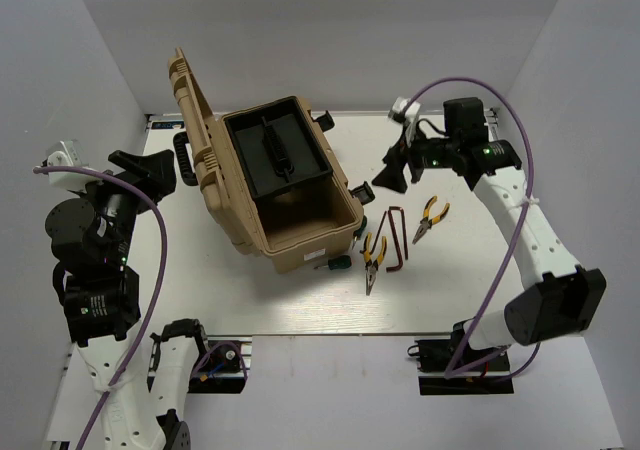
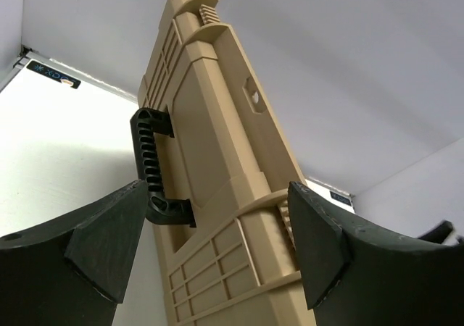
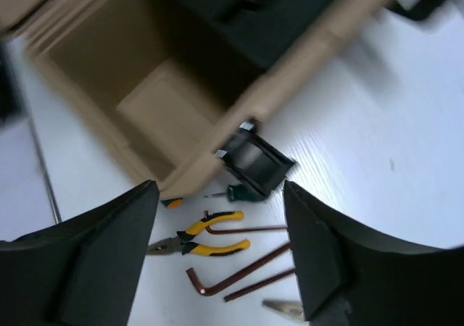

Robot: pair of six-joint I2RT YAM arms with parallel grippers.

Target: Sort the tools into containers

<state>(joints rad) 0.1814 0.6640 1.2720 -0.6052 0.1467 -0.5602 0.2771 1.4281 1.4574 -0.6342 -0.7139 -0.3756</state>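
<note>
White desk (image 1: 300,315) with open tan box (image 1: 300,238) | pliers (image 1: 373,257), hex keys (image 1: 397,235), screwdriver (image 1: 333,263) lie beside box, right arm's side | both wide open, empty: left claw (image 1: 163,173) by lid (image 1: 195,120), right claw (image 1: 392,178) near them | tip: I'd pinch one tool's middle, lift straight.

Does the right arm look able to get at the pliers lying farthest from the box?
Probably yes. Those pliers lie uncovered on the table beside the hex keys, and the open right gripper hovers nearby with nothing in between.
</note>
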